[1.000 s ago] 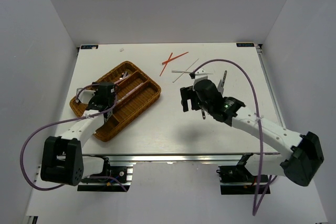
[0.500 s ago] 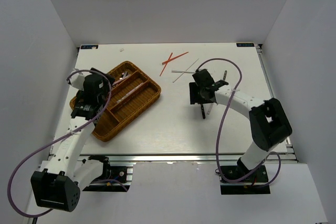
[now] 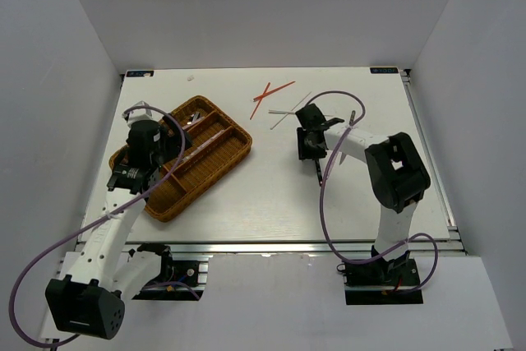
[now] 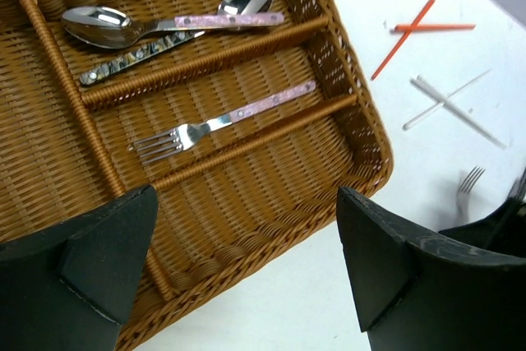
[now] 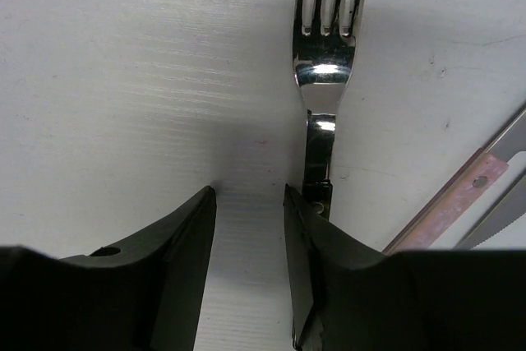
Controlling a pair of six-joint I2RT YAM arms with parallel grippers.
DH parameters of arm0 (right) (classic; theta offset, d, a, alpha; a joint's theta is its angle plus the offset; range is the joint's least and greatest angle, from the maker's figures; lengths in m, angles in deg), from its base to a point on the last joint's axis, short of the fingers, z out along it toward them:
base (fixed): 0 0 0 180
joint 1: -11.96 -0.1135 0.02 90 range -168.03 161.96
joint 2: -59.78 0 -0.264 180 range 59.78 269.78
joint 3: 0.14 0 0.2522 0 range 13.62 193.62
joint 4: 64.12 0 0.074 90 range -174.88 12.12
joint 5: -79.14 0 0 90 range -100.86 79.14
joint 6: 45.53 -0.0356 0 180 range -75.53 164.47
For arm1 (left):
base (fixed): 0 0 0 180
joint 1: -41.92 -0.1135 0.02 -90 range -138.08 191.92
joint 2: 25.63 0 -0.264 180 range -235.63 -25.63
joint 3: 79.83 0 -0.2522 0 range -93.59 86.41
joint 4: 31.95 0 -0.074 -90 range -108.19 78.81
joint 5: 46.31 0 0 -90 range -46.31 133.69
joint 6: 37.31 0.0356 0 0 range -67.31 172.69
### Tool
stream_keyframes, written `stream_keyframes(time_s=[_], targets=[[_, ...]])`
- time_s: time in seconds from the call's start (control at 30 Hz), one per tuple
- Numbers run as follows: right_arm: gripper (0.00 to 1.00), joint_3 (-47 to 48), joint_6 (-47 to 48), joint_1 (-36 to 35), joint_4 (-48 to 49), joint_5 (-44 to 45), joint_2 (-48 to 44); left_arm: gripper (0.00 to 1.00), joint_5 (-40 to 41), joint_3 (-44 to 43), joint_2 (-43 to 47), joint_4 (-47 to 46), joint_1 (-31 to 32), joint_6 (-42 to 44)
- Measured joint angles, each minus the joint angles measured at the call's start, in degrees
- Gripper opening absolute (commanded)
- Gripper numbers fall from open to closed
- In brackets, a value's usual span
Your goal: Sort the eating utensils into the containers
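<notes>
Starting nearest the bases, the left gripper (image 4: pixel 245 203) hangs over the wicker tray (image 4: pixel 362 133), jaws wide apart and empty. Two spoons (image 4: pixel 99 26) lie in one compartment and a sorted fork (image 4: pixel 205 127) in the next.

Further out, the right gripper (image 5: pixel 248 195) sits low on the table, jaws narrowly parted with only bare surface between them. The loose fork (image 5: pixel 322 80) lies flat on the table, its neck running under one finger, not into the gap.

Judgement: stiff, light, polished steel, likely to skid. Grip across the narrow neck or handle, not the tines.

Only the right wrist view shows this offset and the pink-handled utensil (image 5: pixel 448 203) just beside. It misses the red chopsticks (image 3: pixel 271 93) and white chopsticks (image 3: pixel 289 111) farthest out, which the overhead view shows.
</notes>
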Motion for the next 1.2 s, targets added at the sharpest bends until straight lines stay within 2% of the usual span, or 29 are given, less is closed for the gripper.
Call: stream_keyframes(time_s=[0.2, 0.27, 0.37, 0.6, 0.67, 0.73, 0.87, 0.97, 1.0, 1.03, 1.2], targets=[[0.5, -1.4, 0.02, 0.35, 0.22, -1.55, -2.14, 0.98, -1.27, 2.71, 0.31, 0.48, 0.0, 2.4], [0.59, -1.42, 0.04, 0.39, -0.11, -1.36, -4.04, 0.98, -1.38, 3.5, 0.31, 0.76, 0.0, 2.8], [0.64, -1.42, 0.35, 0.83, -0.17, -0.35, -7.15, 0.98, -1.33, 4.11, 0.37, 1.07, 0.0, 3.21], [0.62, -1.38, 1.4, 4.66, -0.98, 0.66, -7.02, 0.98, -1.33, 4.37, 0.57, 1.25, 0.0, 3.91], [0.59, -1.38, 1.77, 5.25, -0.96, 0.09, -5.9, 0.98, -1.36, 4.37, 0.59, 1.27, 0.0, 4.11], [0.5, -1.38, 2.27, 5.22, -0.92, -1.07, -4.72, 0.98, -1.38, 4.37, 0.57, 1.27, 0.0, 4.28], [0.47, -1.49, 2.62, 5.03, -0.87, -3.61, -2.01, 0.98, -1.6, 4.37, 0.46, 1.27, 0.0, 4.44], [0.21, -1.88, 2.95, 4.92, -0.68, -4.0, -1.49, 0.98, -1.7, 4.46, 0.46, 1.27, 0.0, 4.5], [0.04, -1.88, 2.95, 4.92, -0.68, -3.87, -1.46, 0.98, -1.84, 4.5, 0.46, 1.27, 0.0, 4.5], [0.0, -1.9, 3.02, 4.92, -0.66, -3.87, -1.44, 0.98, -1.97, 4.57, 0.46, 1.2, 0.0, 4.5], [0.0, -3.48, 3.52, 4.13, 0.98, -5.99, -2.71, 0.98, -7.02, 5.44, -0.17, -0.7, -0.02, 3.41]])
